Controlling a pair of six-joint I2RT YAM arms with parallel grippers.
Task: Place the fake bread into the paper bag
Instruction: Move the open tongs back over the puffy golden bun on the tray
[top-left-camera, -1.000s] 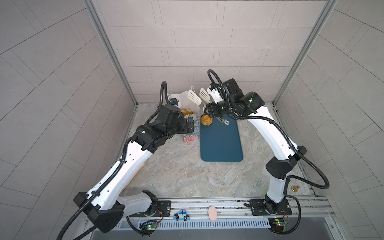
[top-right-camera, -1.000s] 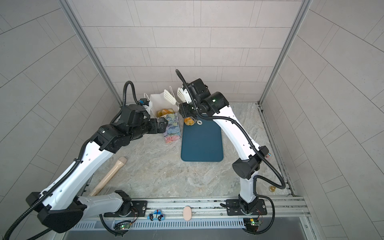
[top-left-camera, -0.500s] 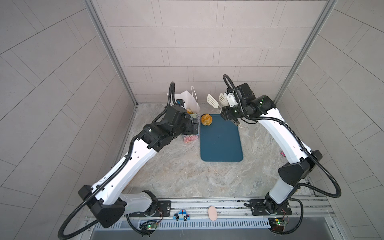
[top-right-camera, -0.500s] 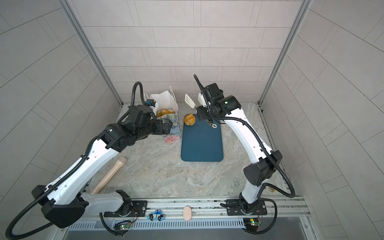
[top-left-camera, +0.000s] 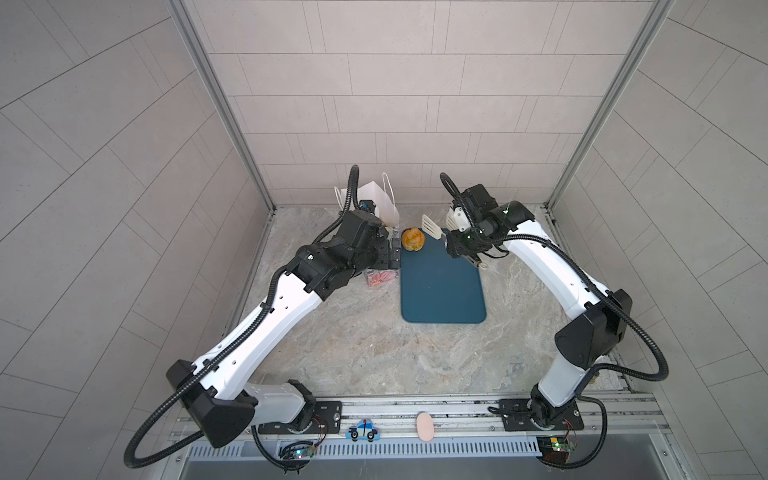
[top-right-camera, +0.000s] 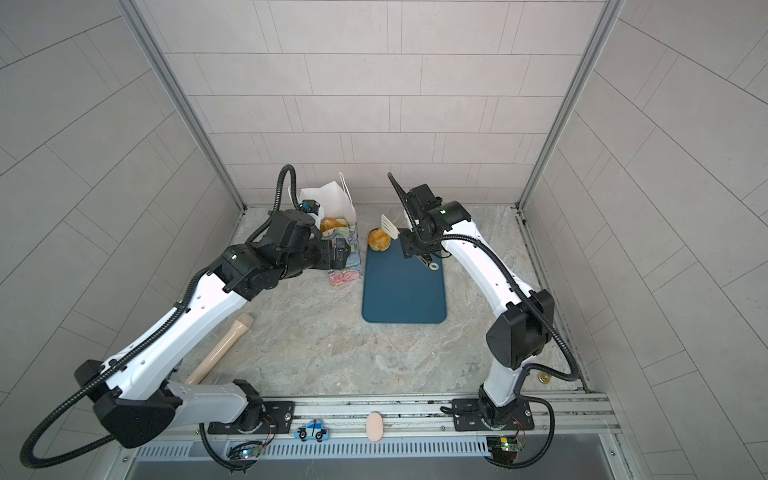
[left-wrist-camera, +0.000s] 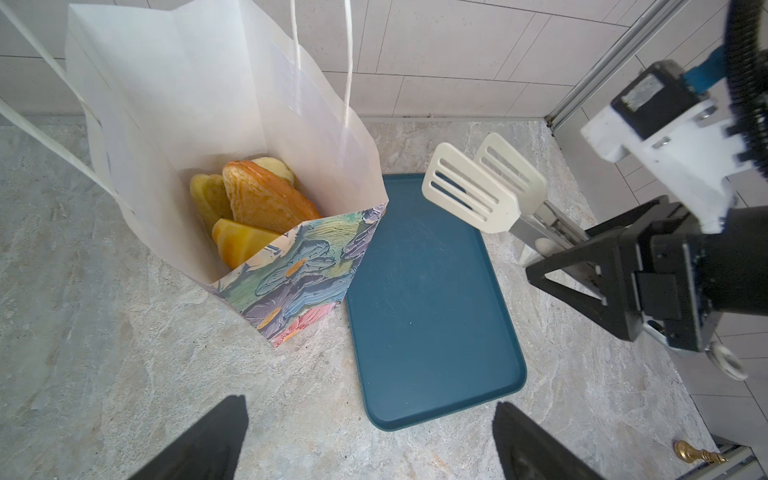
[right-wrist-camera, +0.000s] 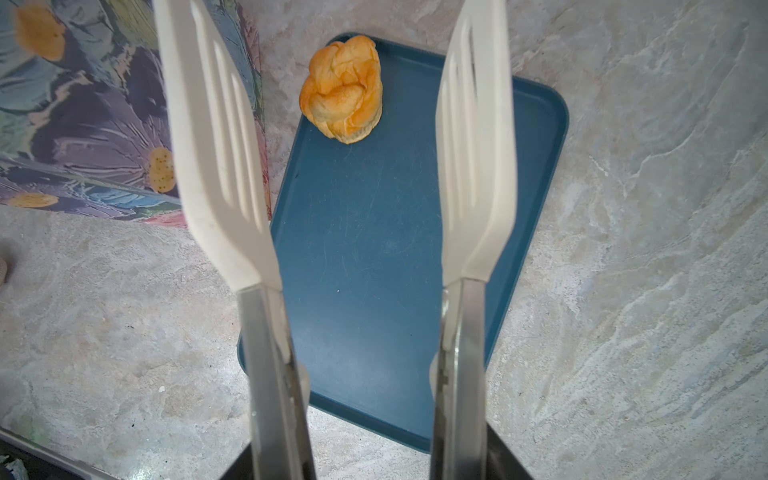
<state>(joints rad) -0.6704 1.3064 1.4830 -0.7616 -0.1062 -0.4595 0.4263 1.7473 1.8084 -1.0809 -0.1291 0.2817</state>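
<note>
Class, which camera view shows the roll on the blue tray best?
The right wrist view: the roll is close, sharp and unobstructed, framed between the tongs. In both top views the roll is only a small orange blob. The left wrist view does not show it.

I work in a booth of pale grey tiled walls (top-left-camera: 395, 104) on three sides, with aluminium posts (top-left-camera: 220, 104) at the back corners. Below me lies a marble-patterned worktop (top-left-camera: 365, 357) in beige and grey, edged on the near side by a slotted metal rail (top-left-camera: 457, 409) and a vent grille (top-left-camera: 457, 449). The light is soft and even, casting only faint shadows.
</note>
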